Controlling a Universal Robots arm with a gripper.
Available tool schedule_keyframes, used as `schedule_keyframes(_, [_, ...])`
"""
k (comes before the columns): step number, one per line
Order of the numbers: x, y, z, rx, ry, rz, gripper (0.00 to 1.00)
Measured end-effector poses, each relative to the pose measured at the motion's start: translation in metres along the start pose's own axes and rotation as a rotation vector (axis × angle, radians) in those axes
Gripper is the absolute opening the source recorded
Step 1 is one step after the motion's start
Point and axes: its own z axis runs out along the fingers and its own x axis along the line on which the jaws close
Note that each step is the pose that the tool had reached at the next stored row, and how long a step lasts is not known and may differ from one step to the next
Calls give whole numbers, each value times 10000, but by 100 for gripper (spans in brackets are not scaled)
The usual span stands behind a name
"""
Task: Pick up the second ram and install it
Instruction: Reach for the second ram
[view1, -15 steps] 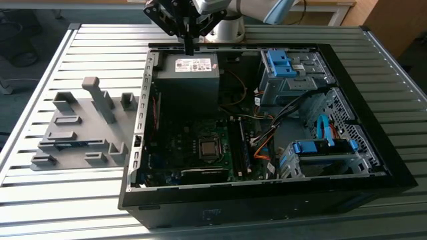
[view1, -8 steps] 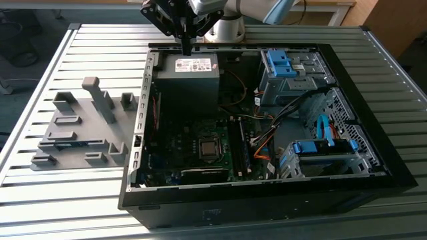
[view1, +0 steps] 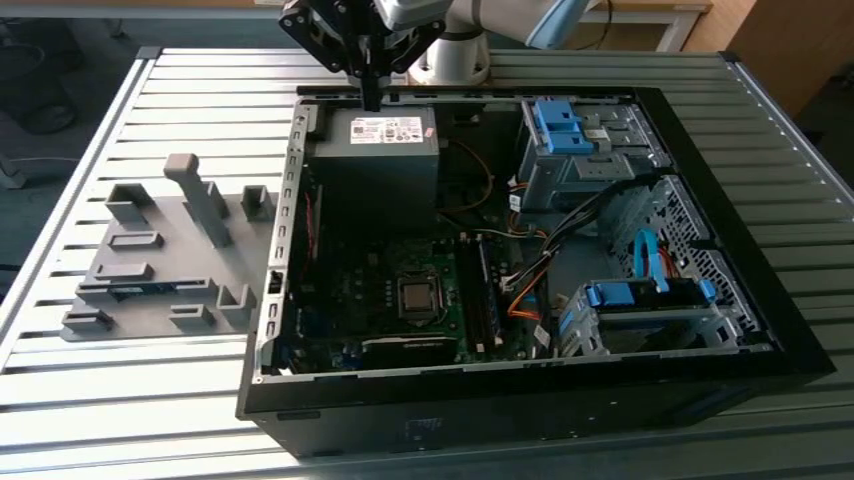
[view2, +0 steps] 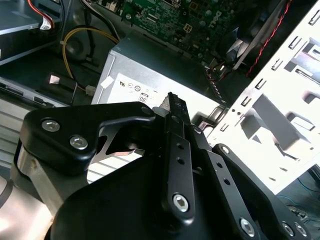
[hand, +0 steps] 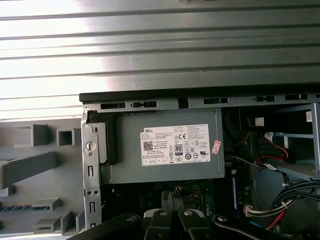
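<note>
The second ram (view1: 139, 289) is a thin blue stick lying in a slot of the grey holder tray (view1: 200, 255), at the exterior view's left of the open computer case (view1: 534, 390). The first wrist view shows the ram (hand: 20, 207) as a dark strip in that tray. My gripper (view1: 370, 98) hangs over the far edge of the case, just above the grey power supply (view1: 380, 150), well away from the tray. In the second wrist view the gripper (view2: 172, 99) has its black fingers pressed together with nothing between them.
The green motherboard (view1: 400, 300) lies on the case floor, with memory slots (view1: 486, 300) beside the processor socket. Blue drive-bay brackets (view1: 561, 125) and bundled cables (view1: 561, 255) fill the exterior view's right side. The case stands on a ribbed metal table (view1: 134, 420).
</note>
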Motion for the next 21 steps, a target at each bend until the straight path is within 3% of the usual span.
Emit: schedule_keyframes(21, [52, -4, 7, 1, 27, 1, 11])
